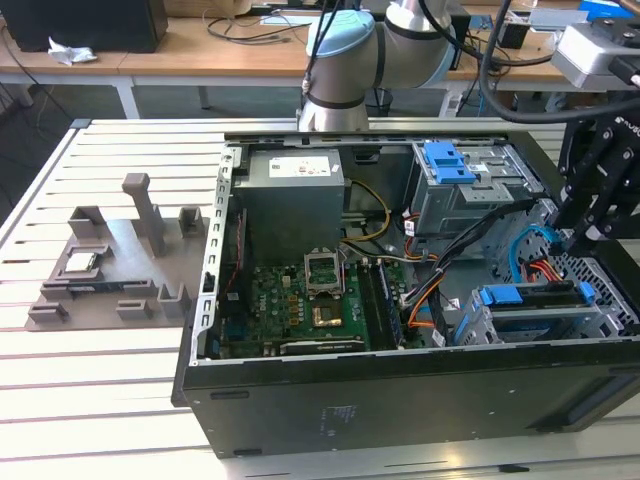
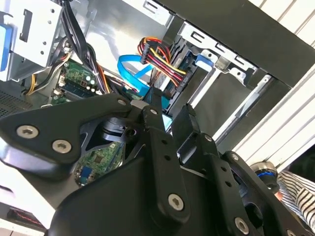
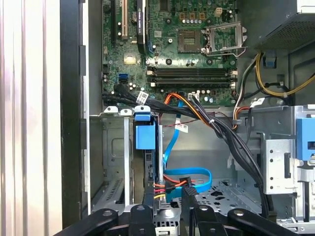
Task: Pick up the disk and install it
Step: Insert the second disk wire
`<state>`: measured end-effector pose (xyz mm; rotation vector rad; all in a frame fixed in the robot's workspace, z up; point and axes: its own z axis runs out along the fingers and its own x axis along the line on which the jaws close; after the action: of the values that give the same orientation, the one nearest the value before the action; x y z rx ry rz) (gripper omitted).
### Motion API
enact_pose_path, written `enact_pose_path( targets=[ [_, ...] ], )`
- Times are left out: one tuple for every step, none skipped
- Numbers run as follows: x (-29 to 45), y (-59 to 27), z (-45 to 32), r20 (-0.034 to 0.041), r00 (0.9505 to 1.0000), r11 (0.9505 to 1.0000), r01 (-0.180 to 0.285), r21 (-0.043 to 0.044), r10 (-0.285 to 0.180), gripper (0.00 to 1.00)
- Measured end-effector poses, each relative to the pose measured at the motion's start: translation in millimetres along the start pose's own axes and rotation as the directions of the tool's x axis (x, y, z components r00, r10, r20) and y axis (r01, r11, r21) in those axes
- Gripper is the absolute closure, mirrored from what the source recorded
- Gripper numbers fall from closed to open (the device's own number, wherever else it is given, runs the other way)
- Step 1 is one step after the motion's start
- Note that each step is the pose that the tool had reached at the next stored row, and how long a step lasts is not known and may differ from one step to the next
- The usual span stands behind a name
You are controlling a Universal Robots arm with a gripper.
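Fingers (image 3: pixel 189 196) stand apart with a narrow gap. They straddle the cabled end of the disk (image 3: pixel 150 164) and clamp nothing that I can make out. In the exterior view the gripper (image 1: pixel 578 240) hangs at 3 o'clock of the open computer case (image 1: pixel 400 400).

The case lies on its side on a white slatted desk (image 1: pixel 100 390). Wooden benches (image 1: pixel 150 55) with cables stand behind, at 12 o'clock.

The disk (image 1: pixel 510 296), in its blue frame, sits edge-on in the lower drive cage (image 1: pixel 480 325) at 4 o'clock. A blue bracket (image 1: pixel 450 162) tops the upper cage at 1 o'clock. A grey fixture tray (image 1: pixel 120 255) at 9 o'clock carries a square chip (image 1: pixel 80 263).
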<state>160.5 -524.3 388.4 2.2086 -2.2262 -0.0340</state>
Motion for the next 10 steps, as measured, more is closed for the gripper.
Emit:
enact_pose_path(
  targets=[
    [0.1, 0.0, 3.7, -0.0001, 1.0, 1.0, 0.0, -0.0005, 0.0, 0.64],
    [0.1, -0.1, 5.9, -0.0002, 1.0, 1.0, 0.0, -0.0008, 0.0, 0.64],
    [0.1, -0.1, 7.6, -0.0002, 1.0, 1.0, 0.0, -0.0009, 0.0, 0.64],
    [0.1, -0.1, 9.4, -0.0001, 1.0, 1.0, 0.0, -0.0011, 0.0, 0.64],
    [0.2, -0.2, 11.4, 0.0001, 1.0, 1.0, 0.0, -0.0013, 0.0, 0.64],
    [0.2, -0.3, 13.1, 0.0005, 1.0, 1.0, 0.0, -0.0014, 0.0, 0.64],
    [0.2, -0.3, 14.4, 0.0014, 1.0, 1.0, 0.0, -0.0015, 0.0, 0.64],
    [0.2, -0.3, 15.8, 0.0035, 1.0, 1.0, 0.0, -0.0016, 0.0, 0.64],
    [0.2, -0.3, 16.0, 0.0052, 1.0, 1.0, 0.0, -0.0015, 0.0, 0.64],
    [0.1, -0.3, 16.0, 0.0063, 1.0, 1.0, 0.0, -0.0015, 0.0, 0.64]
  ],
)
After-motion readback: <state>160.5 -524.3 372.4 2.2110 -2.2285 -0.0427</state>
